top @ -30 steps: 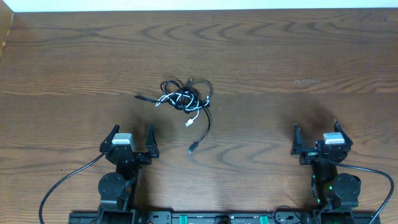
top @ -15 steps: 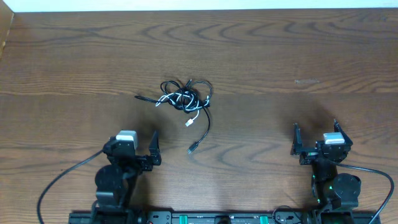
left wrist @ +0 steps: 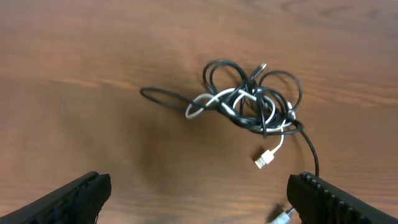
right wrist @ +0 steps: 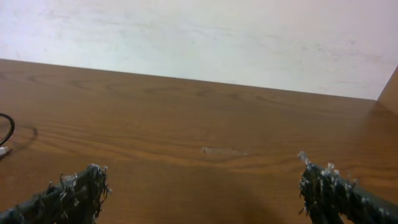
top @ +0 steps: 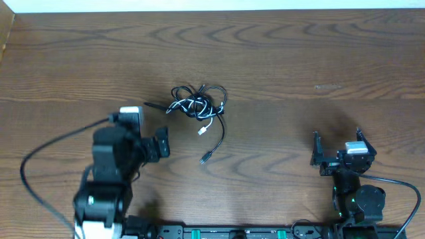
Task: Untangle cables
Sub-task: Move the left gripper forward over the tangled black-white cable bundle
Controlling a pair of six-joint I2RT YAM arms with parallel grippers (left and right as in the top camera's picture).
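Left claw (left wrist: 199, 186), jaws wide apart, hovers above table (left wrist: 68, 68); cables (left wrist: 255, 102) lie knotted at its 2 o'clock. Right claw (top: 337, 136), also apart, empty, well off. Cords likely light, limp, slippery: take loose black loop (left wrist: 163, 96) at tangle's 9 o'clock.

No word, label, brand mark or number can be read in any of the three views. The wooden table (top: 312, 53) shows only bare grain and a pale scuff mark. The plug ends of the tangled cables (left wrist: 249, 102) carry no legible marking. A few tiny pale marks on the black rail (top: 219, 232) at the table's near edge are too small to make out.
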